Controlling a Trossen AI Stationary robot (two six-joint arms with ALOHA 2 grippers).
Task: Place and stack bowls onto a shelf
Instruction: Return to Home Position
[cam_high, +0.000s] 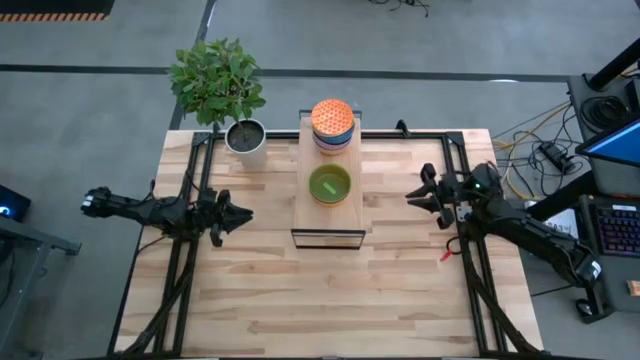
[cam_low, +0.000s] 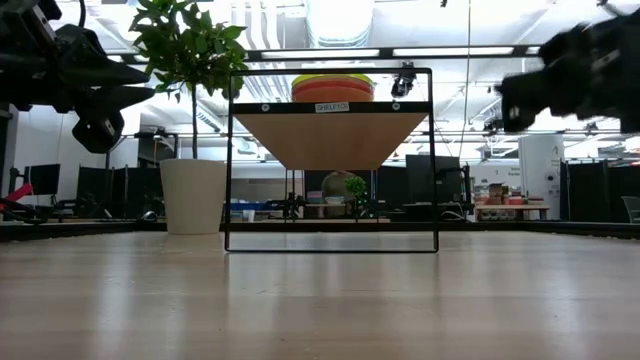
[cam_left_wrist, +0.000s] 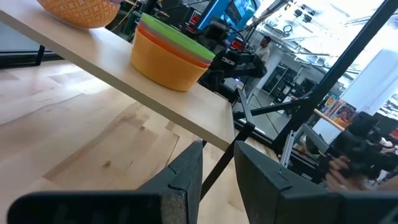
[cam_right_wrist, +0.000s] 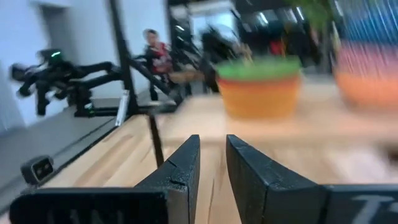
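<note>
- Since bowls are stacked to save room on the pale wood-plank, dark-framed shelf (cam_high: 330, 216), the round green bowl (cam_high: 330, 184) tops the near stack and the orange patterned bowl (cam_high: 332, 116) the far one.
- Left gripper (cam_high: 245, 213) & right gripper (cam_high: 412, 195) are held clear at either side, fingers narrowly parted, empty.
- White shelf-front label (cam_low: 332, 107) is read approx. as "SHELF10".

We see a grey floor (cam_high: 90, 130) around the pale plank surface (cam_high: 330, 300), crossed on the far side by a dark line (cam_high: 100, 68). To the right, cables (cam_high: 535, 140) trail near a keyboard (cam_high: 607, 225) and a lit screen (cam_high: 615, 140). Looking level across the surface, bright ceiling strip lights (cam_low: 440, 51) hang over a far room — dark desks (cam_low: 500, 205) and clutter.
</note>
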